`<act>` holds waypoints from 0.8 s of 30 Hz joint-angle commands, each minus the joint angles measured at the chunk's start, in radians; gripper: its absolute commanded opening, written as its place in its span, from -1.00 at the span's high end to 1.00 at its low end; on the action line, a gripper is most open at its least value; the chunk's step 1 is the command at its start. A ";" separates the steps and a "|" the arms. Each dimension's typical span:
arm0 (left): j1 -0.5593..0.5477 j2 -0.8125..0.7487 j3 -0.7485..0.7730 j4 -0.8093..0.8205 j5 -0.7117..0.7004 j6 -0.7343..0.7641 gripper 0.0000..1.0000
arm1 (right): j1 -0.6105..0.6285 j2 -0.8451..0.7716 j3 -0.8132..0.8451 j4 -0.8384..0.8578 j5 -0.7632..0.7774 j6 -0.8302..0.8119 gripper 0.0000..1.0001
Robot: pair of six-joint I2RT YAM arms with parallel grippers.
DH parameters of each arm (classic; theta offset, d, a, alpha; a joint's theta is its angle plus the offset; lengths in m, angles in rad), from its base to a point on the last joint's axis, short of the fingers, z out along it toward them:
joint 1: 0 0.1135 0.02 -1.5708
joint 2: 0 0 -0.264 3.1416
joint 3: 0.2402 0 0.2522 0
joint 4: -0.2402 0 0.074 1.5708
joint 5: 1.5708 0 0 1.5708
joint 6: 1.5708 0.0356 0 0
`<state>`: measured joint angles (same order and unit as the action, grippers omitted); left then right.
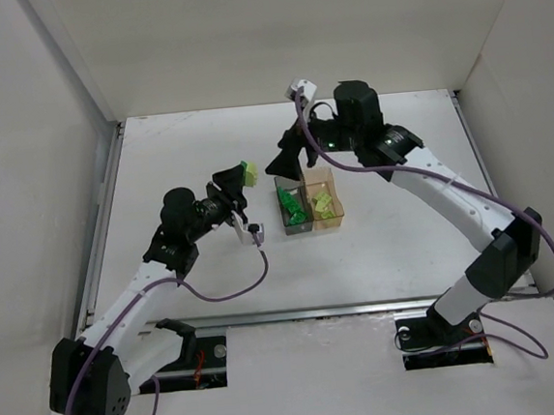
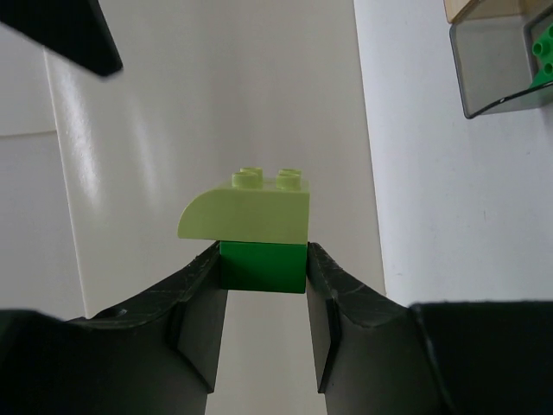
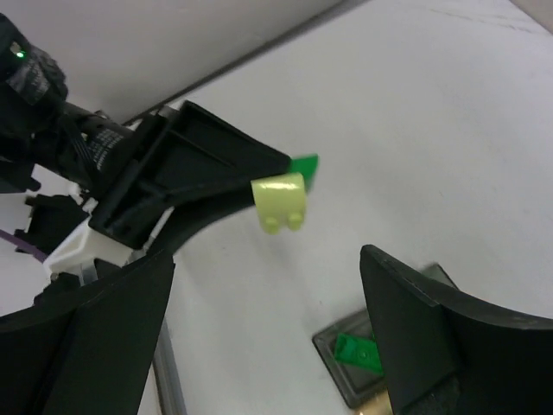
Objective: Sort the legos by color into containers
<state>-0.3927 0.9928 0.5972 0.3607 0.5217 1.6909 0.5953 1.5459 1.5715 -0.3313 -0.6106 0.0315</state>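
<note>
My left gripper (image 2: 263, 259) is shut on a dark green lego (image 2: 262, 266). A pale yellow-green lego (image 2: 251, 212) with a rounded side is stuck on top of it. The top view shows this pair (image 1: 248, 174) held above the table, left of the containers. My right gripper (image 1: 290, 158) hovers open just to the right of the pair, with nothing between its fingers (image 3: 415, 320). In the right wrist view the pale lego (image 3: 281, 201) and the green one (image 3: 304, 166) sit at the left gripper's tips. The smoky grey container (image 1: 284, 228) holds green legos. The amber container (image 1: 339, 223) holds pale ones.
The two containers stand side by side at the table's middle, below and right of both grippers. White walls close in the table on the left, back and right. A metal rail (image 1: 344, 310) runs along the near edge by the arm bases.
</note>
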 commanded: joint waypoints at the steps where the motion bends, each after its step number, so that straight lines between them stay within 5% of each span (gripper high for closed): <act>1: -0.014 -0.043 0.049 0.047 0.061 -0.051 1.00 | 0.035 0.088 0.070 0.117 -0.093 0.028 -0.81; 19: -0.034 -0.034 0.076 0.047 0.043 -0.080 1.00 | 0.075 0.206 0.166 0.117 -0.158 0.047 -0.12; 21: -0.034 -0.034 0.076 0.047 0.043 -0.080 1.00 | 0.084 0.215 0.167 0.117 -0.149 0.056 0.11; 22: -0.043 -0.034 0.076 0.056 0.043 -0.080 1.00 | 0.084 0.215 0.167 0.117 -0.149 0.056 0.49; 24: -0.043 -0.034 0.076 0.057 0.032 -0.080 1.00 | 0.084 0.224 0.167 0.117 -0.149 0.065 0.87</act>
<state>-0.4198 0.9745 0.6277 0.3660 0.5381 1.6161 0.6563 1.7653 1.6897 -0.2745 -0.7166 0.0685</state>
